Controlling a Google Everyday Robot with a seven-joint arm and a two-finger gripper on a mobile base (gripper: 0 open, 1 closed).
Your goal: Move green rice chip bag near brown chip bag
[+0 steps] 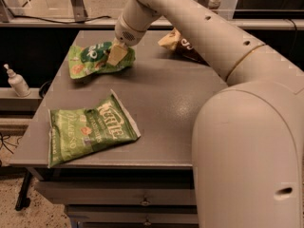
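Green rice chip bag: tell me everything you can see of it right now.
The green rice chip bag is small, bright green and crinkly, foil-like, with a dark green patch, white lettering and round tan chip pictures. It looks crumpled and lies lengthwise on the far left part of the table. The hand sits on its right end, covering part of it. It is apart from the brown chip bag, which is farther right in the view.

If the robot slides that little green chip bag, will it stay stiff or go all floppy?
Probably floppy: the green rice chip bag looks crinkled and puffy where the hand meets its right end. It is likely light, so it should slide easily over the smooth table. The chips inside could crack if squeezed hard.
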